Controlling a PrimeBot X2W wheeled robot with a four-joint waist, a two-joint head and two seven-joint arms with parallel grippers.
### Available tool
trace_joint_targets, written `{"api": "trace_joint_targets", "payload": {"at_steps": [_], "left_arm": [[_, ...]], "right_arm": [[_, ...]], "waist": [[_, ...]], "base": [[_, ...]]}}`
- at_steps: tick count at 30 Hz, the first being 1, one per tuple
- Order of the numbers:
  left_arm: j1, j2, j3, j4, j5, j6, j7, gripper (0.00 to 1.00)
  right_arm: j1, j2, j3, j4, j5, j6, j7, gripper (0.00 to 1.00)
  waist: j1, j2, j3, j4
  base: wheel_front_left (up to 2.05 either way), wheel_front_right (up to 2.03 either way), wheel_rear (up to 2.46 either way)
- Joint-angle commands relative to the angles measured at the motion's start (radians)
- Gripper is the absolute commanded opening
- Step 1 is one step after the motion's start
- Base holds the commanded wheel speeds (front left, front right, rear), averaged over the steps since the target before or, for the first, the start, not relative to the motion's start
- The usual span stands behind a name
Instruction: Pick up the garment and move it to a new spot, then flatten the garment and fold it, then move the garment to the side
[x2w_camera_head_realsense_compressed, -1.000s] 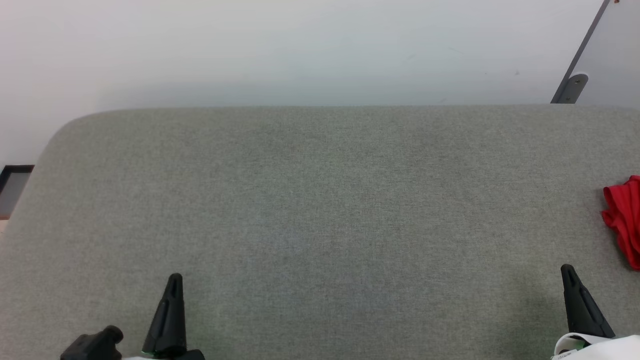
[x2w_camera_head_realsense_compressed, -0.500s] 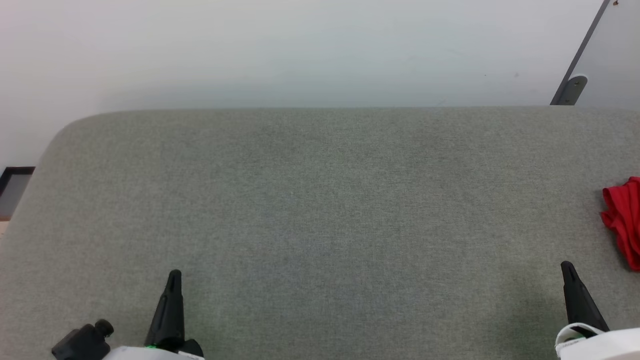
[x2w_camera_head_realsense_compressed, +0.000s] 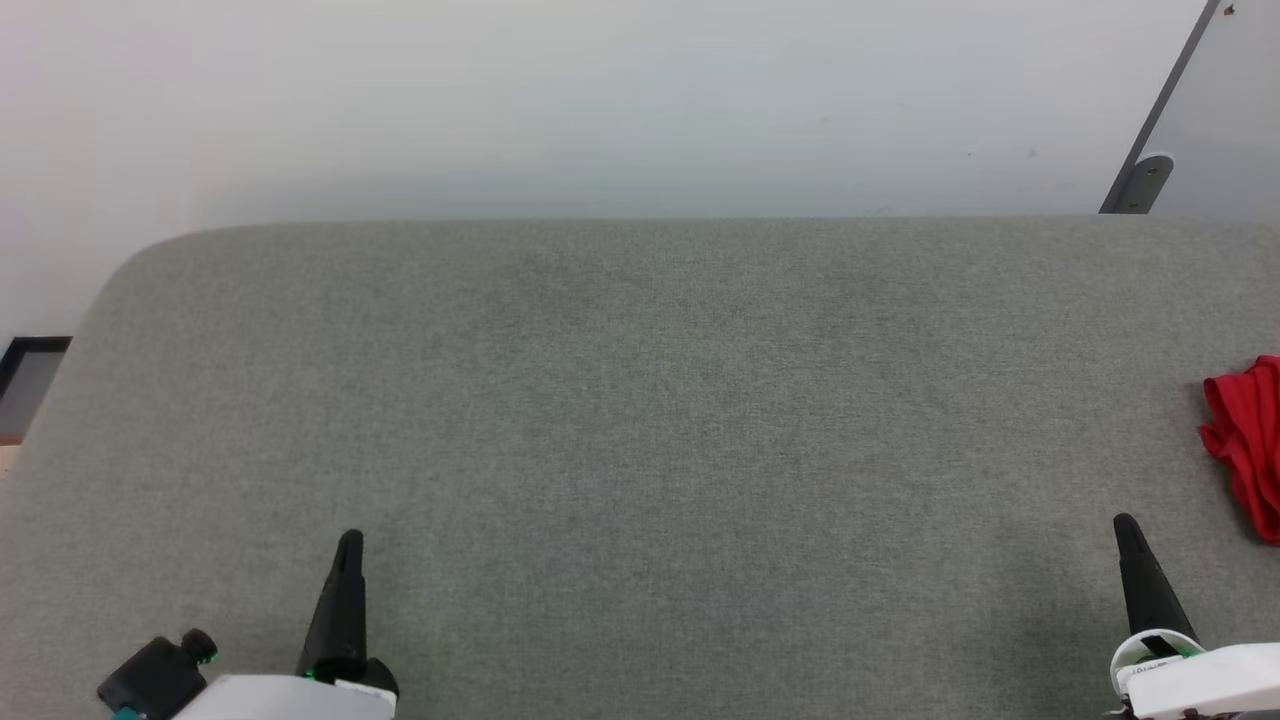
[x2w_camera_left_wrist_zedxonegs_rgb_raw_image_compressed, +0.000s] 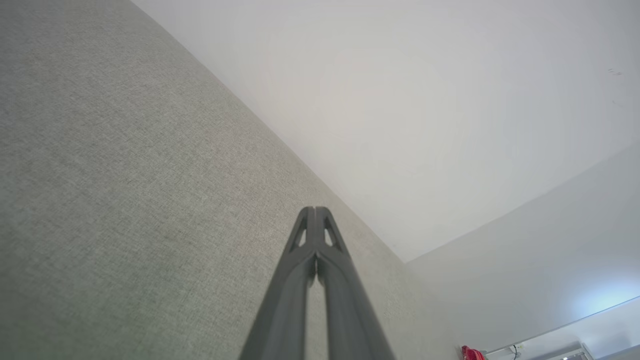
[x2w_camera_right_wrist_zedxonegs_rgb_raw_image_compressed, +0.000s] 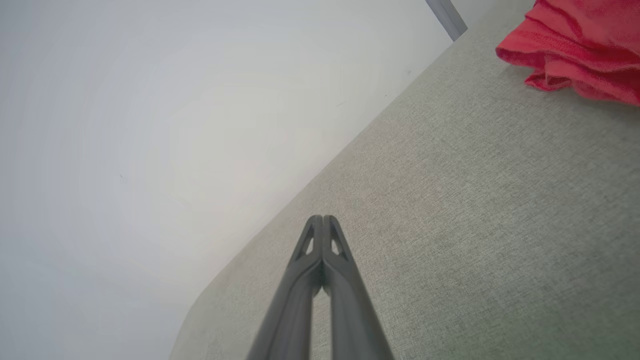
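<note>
Left gripper (x2w_camera_head_realsense_compressed: 349, 545) and right gripper (x2w_camera_head_realsense_compressed: 1125, 530) pinched together; garment (x2w_camera_head_realsense_compressed: 1245, 445) cut off at head view's right edge.

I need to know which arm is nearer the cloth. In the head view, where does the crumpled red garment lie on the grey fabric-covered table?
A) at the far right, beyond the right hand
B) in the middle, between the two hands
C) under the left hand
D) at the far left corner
A: the crumpled red garment lies on the grey fabric-covered table at the picture's right edge, further right than the shut right hand and apart from it.
</note>
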Motion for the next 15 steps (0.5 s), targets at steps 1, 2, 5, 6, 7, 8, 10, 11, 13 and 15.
{"api": "trace_joint_targets", "payload": {"at_steps": [1,2,5,6,7,8,10,11,13,15], "left_arm": [[-0.02,0.005,0.004,-0.004,-0.036,-0.003,0.007,0.0],[-0.022,0.005,0.004,-0.002,-0.049,-0.003,0.01,0.0],[-0.029,0.005,0.005,0.005,-0.083,-0.003,0.019,0.0],[-0.031,0.004,0.006,0.007,-0.095,-0.003,0.022,0.0],[-0.033,0.004,0.006,0.01,-0.107,-0.003,0.025,0.0],[-0.035,0.004,0.006,0.012,-0.119,-0.003,0.028,0.0],[-0.036,0.004,0.007,0.014,-0.129,-0.003,0.031,0.0],[-0.038,0.004,0.007,0.016,-0.14,-0.003,0.034,0.0],[-0.042,0.004,0.008,0.02,-0.163,-0.003,0.039,0.0],[-0.046,0.003,0.009,0.025,-0.184,-0.003,0.045,0.0]], "right_arm": [[-0.021,0.0,-0.011,-0.005,0.031,-0.001,0.008,0.0],[-0.023,0.002,-0.012,-0.004,0.042,-0.001,0.011,0.0],[-0.028,0.008,-0.015,0.001,0.073,-0.001,0.019,0.0],[-0.029,0.009,-0.016,0.002,0.082,-0.001,0.022,0.0],[-0.031,0.011,-0.017,0.003,0.091,-0.001,0.025,0.0],[-0.032,0.013,-0.018,0.005,0.101,-0.001,0.027,0.0],[-0.032,0.015,-0.019,0.006,0.111,-0.001,0.03,0.0],[-0.033,0.016,-0.02,0.008,0.121,-0.001,0.033,0.0],[-0.036,0.02,-0.022,0.01,0.139,-0.001,0.039,0.0],[-0.039,0.024,-0.024,0.013,0.156,-0.001,0.044,0.0]], "waist": [[0.0,-0.0001,-0.001,0.0],[0.0,-0.0001,-0.001,0.0],[0.0,-0.0001,-0.002,0.0],[0.0,-0.0001,-0.002,0.0],[0.0,-0.0001,-0.003,0.0],[0.0,-0.0001,-0.003,0.0],[0.0,-0.0001,-0.004,0.0],[0.0,-0.0001,-0.004,0.0],[0.0,-0.0001,-0.005,0.0],[0.0,-0.0001,-0.005,0.0]], "base": [[0.0,0.0,0.0],[0.0,0.0,0.0],[0.0,0.0,0.0],[0.0,0.0,0.0],[0.0,0.0,0.0],[0.0,0.0,0.0],[0.0,0.0,0.0],[0.0,0.0,0.0],[0.0,0.0,0.0],[0.0,0.0,0.0]]}}
